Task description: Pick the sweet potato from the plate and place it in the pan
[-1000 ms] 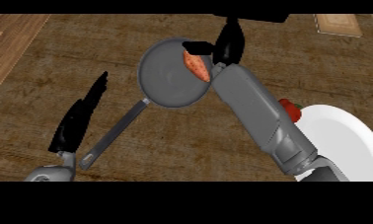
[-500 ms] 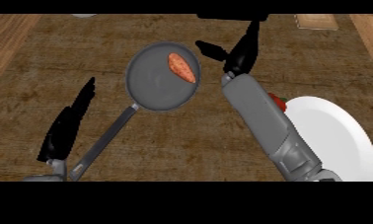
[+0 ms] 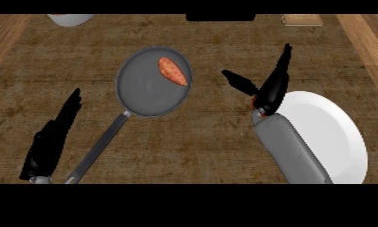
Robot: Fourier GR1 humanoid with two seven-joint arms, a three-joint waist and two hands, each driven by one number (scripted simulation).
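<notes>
Head view: the sweet potato [image 3: 173,71] lies in the pan [image 3: 148,93], up against the rim at the pan's upper right, left of the frame's centre; the pan's long handle [image 3: 100,148] runs down to the lower left; the right hand [image 3: 267,87] hovers right of centre, fingers straight and thumb spread wide, holding nothing, apart from the pan and just above the white plate [image 3: 336,136] at the lower right; the left hand [image 3: 50,141] rests at the lower left with straight fingers pointing up, empty, beside the handle; a pale bowl [image 3: 70,19] sits at the upper left edge of the wooden counter [image 3: 214,136].
</notes>
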